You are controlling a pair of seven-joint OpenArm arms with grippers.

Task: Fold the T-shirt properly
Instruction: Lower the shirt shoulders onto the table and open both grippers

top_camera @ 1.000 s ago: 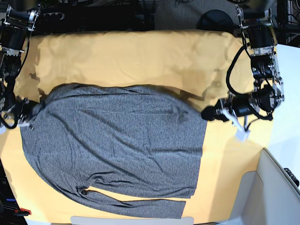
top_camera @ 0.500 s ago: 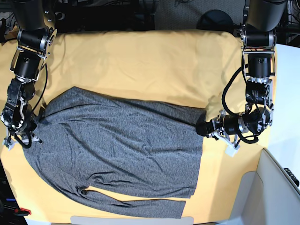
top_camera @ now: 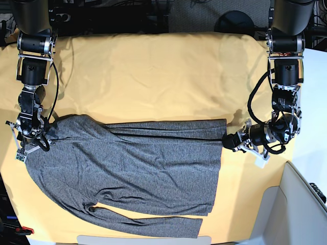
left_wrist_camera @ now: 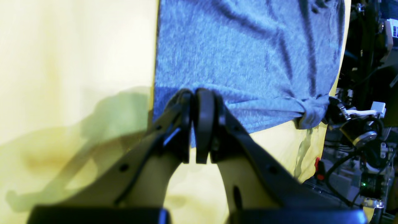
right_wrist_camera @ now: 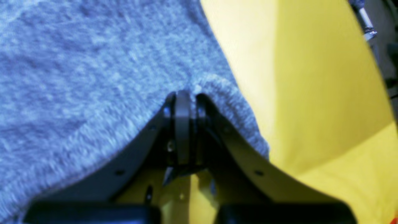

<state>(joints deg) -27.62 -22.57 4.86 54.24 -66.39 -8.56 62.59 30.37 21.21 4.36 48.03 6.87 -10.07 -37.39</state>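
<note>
The heathered grey T-shirt (top_camera: 133, 168) lies on the yellow cloth (top_camera: 153, 76), with one long sleeve along its front edge. Its far edge is pulled taut between both grippers. My left gripper (top_camera: 227, 139) is shut on the shirt's far right corner. In the left wrist view the left gripper (left_wrist_camera: 197, 93) pinches the T-shirt's (left_wrist_camera: 242, 56) hem. My right gripper (top_camera: 43, 135) is shut on the far left corner. In the right wrist view the right gripper (right_wrist_camera: 186, 95) clamps the T-shirt's (right_wrist_camera: 77, 62) knit edge, above the yellow cloth (right_wrist_camera: 311, 77).
A pale bin (top_camera: 301, 204) stands at the front right corner. Dark equipment and cables line the far edge of the table (top_camera: 153, 15). In the left wrist view the other arm (left_wrist_camera: 357, 121) shows beyond the shirt, above the yellow cloth (left_wrist_camera: 62, 46).
Both grippers have moved toward the front edge, carrying the shirt's far edge with them. More bare yellow cloth shows behind the shirt.
</note>
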